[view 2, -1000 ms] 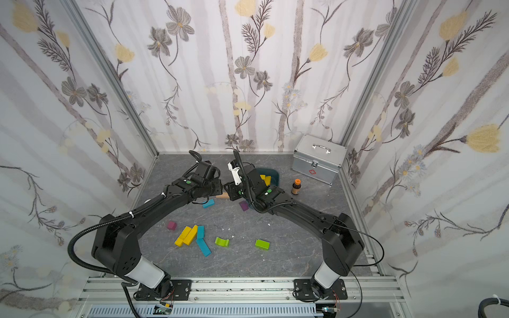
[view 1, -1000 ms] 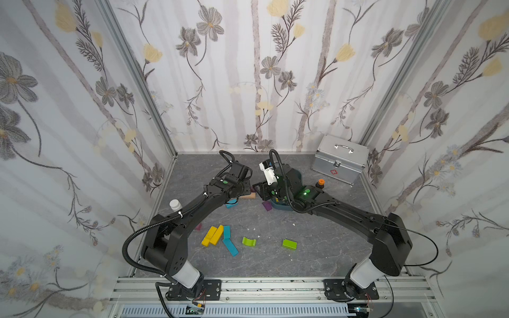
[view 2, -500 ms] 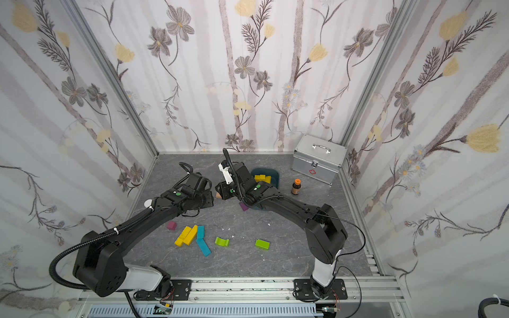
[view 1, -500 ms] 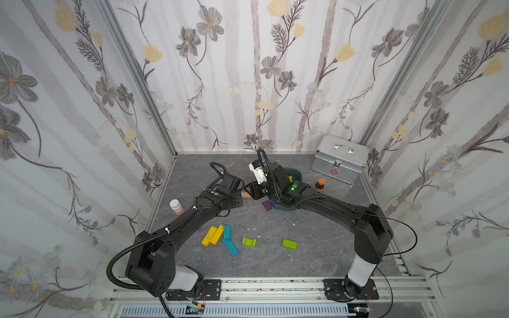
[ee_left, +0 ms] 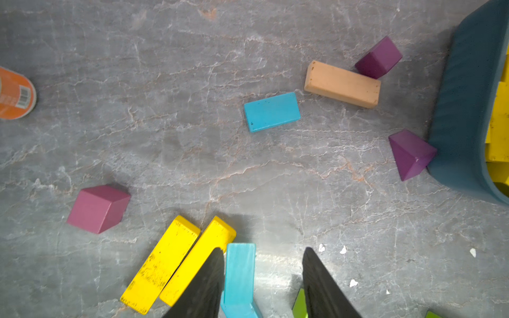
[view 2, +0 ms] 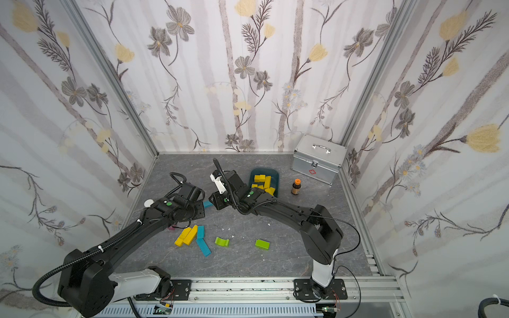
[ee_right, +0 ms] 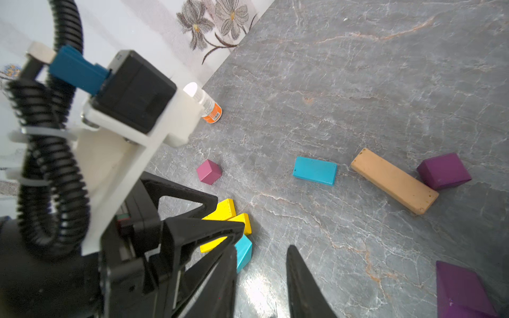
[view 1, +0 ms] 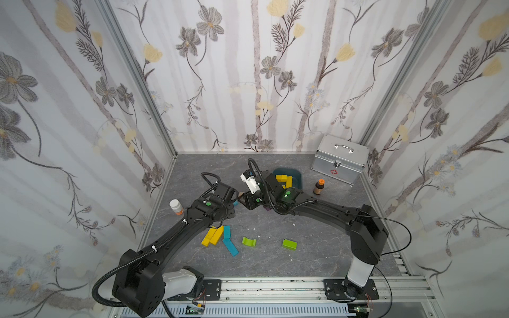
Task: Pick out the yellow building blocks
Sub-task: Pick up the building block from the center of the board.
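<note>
The left gripper (ee_left: 262,250) hangs with its jaws apart and holds nothing. Between its fingers are only bare floor, part of a green block and a teal bar (ee_left: 239,269), which lies just inside one finger. The two yellow bars (ee_left: 165,261) not yet picked out lie just outside that same finger. They are side by side and touch along their long faces, and the finger partly hides the nearer one in the wrist view. The right gripper (ee_right: 261,252) is also parted and empty, with those bars off to one side of its fingertips. More yellow blocks (view 2: 264,181) already sit in the bin (view 2: 276,176) back beside its wrist. The bars look like painted wood, so probably stiff, light and safe under a firm pinch, though the smooth paint may slip. I would grip one across its narrow width at mid-length. Because the pair touch and the teal bar crowds the nearer one, a finger has no gap to enter, so they likely need nudging apart first.
</note>
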